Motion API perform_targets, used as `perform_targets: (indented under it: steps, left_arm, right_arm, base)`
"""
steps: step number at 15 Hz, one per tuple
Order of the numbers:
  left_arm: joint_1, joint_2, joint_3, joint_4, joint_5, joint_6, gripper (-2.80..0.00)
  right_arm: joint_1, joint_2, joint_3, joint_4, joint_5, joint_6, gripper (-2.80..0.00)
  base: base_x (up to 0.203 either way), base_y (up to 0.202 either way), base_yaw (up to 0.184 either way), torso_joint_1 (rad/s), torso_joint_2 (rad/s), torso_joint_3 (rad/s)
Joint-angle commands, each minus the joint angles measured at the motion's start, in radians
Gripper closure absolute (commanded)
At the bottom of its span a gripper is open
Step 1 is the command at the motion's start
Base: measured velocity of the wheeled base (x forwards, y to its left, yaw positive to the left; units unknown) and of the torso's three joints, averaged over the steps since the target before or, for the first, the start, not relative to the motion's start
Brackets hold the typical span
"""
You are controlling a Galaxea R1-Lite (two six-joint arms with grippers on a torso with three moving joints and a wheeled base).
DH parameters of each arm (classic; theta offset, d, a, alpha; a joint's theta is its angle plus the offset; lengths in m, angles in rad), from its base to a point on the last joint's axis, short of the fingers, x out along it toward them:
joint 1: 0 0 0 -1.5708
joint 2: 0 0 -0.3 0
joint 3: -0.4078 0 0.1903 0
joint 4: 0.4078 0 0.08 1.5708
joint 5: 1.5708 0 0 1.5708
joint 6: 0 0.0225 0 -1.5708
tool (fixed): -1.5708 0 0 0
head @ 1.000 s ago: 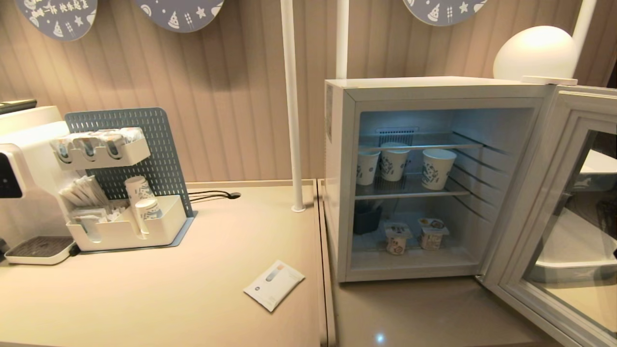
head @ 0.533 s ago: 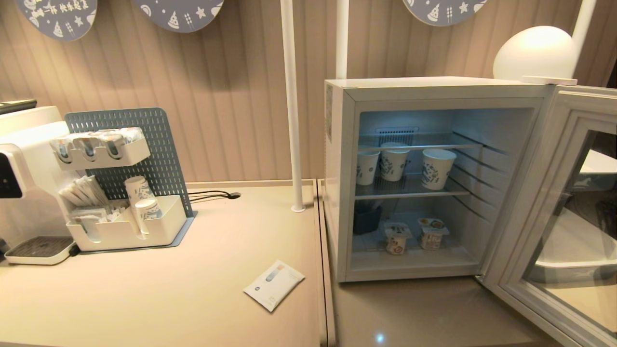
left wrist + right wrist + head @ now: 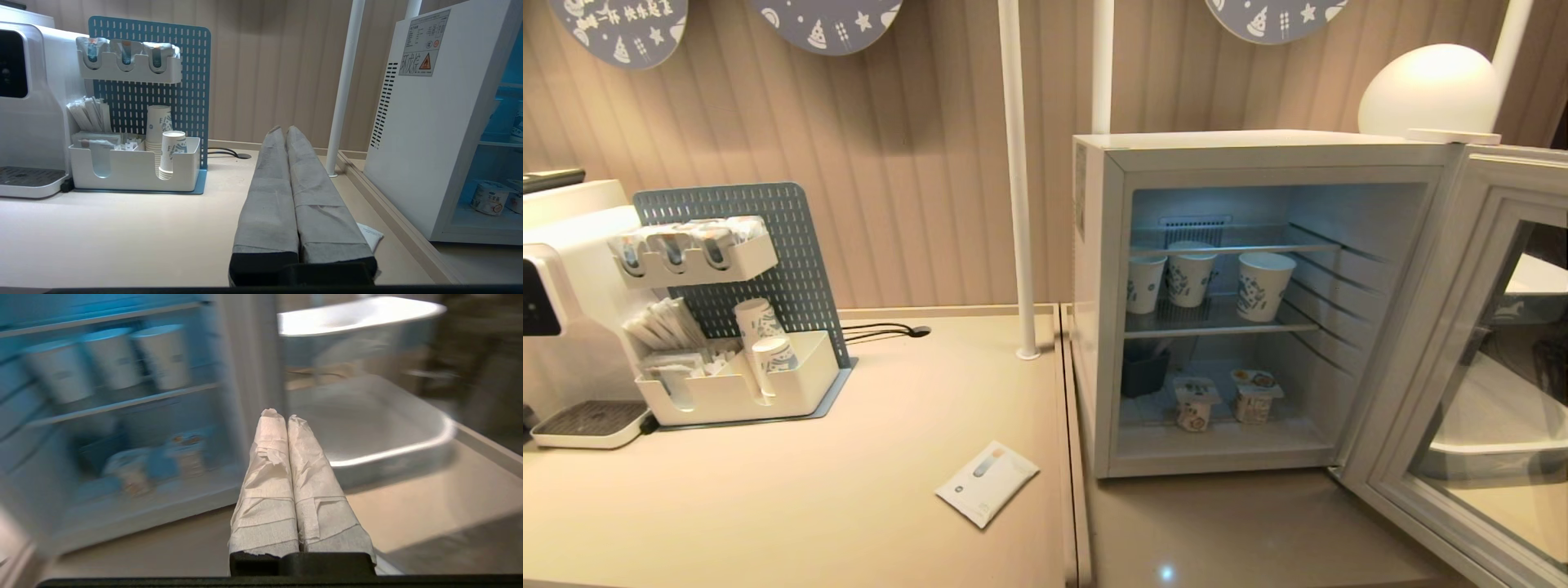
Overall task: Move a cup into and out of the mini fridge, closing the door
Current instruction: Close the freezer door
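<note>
The white mini fridge [image 3: 1098, 310] stands on the counter at the right, lit inside. Its glass door [image 3: 1503, 175] is swung wide open to the right. Three paper cups stand on the middle glass shelf: one at the right [image 3: 1263, 285], one in the middle [image 3: 1190, 276] and one at the left [image 3: 1145, 282]. Neither arm shows in the head view. My right gripper [image 3: 280, 414] is shut and empty, low over the counter in front of the open fridge [image 3: 122, 404], with the cups [image 3: 163, 355] ahead of it. My left gripper [image 3: 281, 130] is shut and empty over the counter, left of the fridge [image 3: 429, 134].
A coffee machine [image 3: 564, 269] and a white organizer with a blue pegboard [image 3: 735, 384] holding stacked cups [image 3: 760, 327] stand at the left. A white sachet [image 3: 987, 482] lies on the counter. White poles [image 3: 1017, 204] rise beside the fridge. Yoghurt pots [image 3: 1196, 404] sit on the fridge floor. A white tray [image 3: 1486, 441] shows through the door glass.
</note>
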Motion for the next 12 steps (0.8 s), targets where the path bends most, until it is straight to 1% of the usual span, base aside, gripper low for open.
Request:
perform_targets:
  steps: [1, 3, 4, 5, 6, 7, 8, 11, 12]
  left_arm:
    - [0.0, 0.002, 0.04, -0.002, 0.001, -0.001, 0.0]
    - [0.0, 0.002, 0.04, -0.002, 0.001, -0.001, 0.0]
    - [0.001, 0.002, 0.04, -0.002, 0.001, -0.001, 0.0]
    - [0.0, 0.002, 0.04, -0.002, 0.001, -0.001, 0.0]
    - [0.0, 0.001, 0.04, -0.002, 0.001, -0.001, 0.0]
    - [0.0, 0.002, 0.04, -0.002, 0.001, -0.001, 0.0]
    - [0.0, 0.002, 0.04, -0.002, 0.001, -0.001, 0.0]
    - [0.0, 0.002, 0.04, -0.002, 0.001, -0.001, 0.0]
    - [0.0, 0.0, 0.04, -0.002, 0.001, -0.001, 0.0]
  right_arm:
    - [0.005, -0.167, -0.015, 0.088, 0.146, -0.004, 0.0]
    - [0.006, -0.333, -0.068, 0.327, 0.331, -0.012, 0.0]
    - [0.007, -0.391, -0.102, 0.495, 0.421, -0.029, 0.0]
    - [0.008, -0.416, -0.126, 0.588, 0.501, -0.081, 0.0]
    - [0.008, -0.414, -0.138, 0.619, 0.534, -0.131, 0.0]
    - [0.0, -0.41, -0.141, 0.626, 0.536, -0.144, 0.0]
    - [-0.025, -0.404, -0.145, 0.628, 0.536, -0.148, 0.0]
    - [-0.149, -0.403, -0.142, 0.617, 0.535, -0.166, 0.0]
    - [-0.153, -0.405, -0.114, 0.606, 0.521, -0.167, 0.0]
  base:
    - [0.0, 0.0, 0.0, 0.0, 0.0, 0.0]
    - [0.0, 0.0, 0.0, 0.0, 0.0, 0.0]
    - [0.0, 0.0, 0.0, 0.0, 0.0, 0.0]
    - [0.0, 0.0, 0.0, 0.0, 0.0, 0.0]
    - [0.0, 0.0, 0.0, 0.0, 0.0, 0.0]
    - [0.0, 0.0, 0.0, 0.0, 0.0, 0.0]
    - [0.0, 0.0, 0.0, 0.0, 0.0, 0.0]
    - [0.0, 0.0, 0.0, 0.0, 0.0, 0.0]
    - [0.0, 0.0, 0.0, 0.0, 0.0, 0.0]
